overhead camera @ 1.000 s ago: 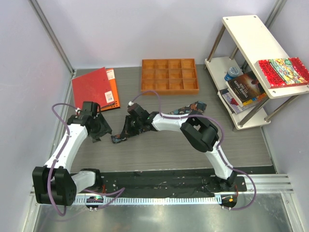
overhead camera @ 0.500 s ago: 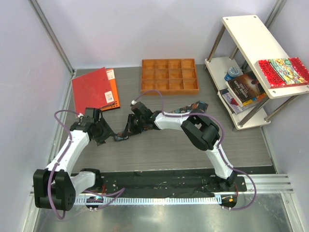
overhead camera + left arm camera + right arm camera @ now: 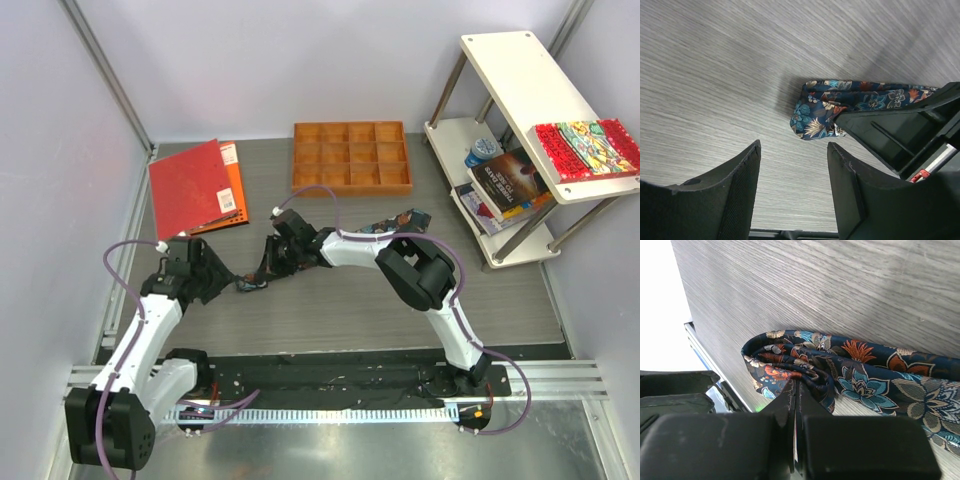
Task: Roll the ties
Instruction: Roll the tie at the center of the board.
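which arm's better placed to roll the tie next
Right, probably: the right gripper is shut on the folded end of the tie; the left gripper is open, short of it.

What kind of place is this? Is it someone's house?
Probably a robot test booth, not a house: plain white walls box in the table, the left arm and right arm are bolted to a metal rail, and a shelf holds books.

Bystander items on grey wood-grain table [image 3: 350,310].
Red notebook [image 3: 185,182] overlaps orange folder [image 3: 233,190], far left; orange wooden compartment tray [image 3: 351,157] far centre; white two-tier shelf [image 3: 505,65] right, red patterned book [image 3: 587,148] on top, stacked books [image 3: 510,185] below.
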You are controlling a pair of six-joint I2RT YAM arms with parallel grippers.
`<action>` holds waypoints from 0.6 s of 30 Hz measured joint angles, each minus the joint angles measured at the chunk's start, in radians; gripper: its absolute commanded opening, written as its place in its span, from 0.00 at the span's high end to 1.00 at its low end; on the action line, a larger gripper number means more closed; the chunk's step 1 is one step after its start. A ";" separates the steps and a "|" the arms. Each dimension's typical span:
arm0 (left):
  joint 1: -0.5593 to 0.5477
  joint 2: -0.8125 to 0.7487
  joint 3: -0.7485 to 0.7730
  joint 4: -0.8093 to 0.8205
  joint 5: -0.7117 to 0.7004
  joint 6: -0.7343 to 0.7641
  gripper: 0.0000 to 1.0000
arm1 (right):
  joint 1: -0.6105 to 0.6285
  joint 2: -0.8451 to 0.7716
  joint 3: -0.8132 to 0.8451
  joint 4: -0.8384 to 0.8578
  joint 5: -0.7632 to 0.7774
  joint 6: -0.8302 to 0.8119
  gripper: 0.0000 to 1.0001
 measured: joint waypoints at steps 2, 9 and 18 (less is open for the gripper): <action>0.000 -0.013 -0.007 0.010 0.000 -0.007 0.46 | 0.000 0.000 0.005 -0.011 0.000 -0.006 0.99; 0.000 -0.022 -0.015 0.033 0.000 -0.014 0.46 | -0.001 -0.010 0.021 -0.060 0.002 -0.016 0.80; 0.000 -0.080 -0.034 0.061 0.000 -0.014 0.48 | -0.001 -0.155 -0.054 -0.110 0.043 -0.037 0.66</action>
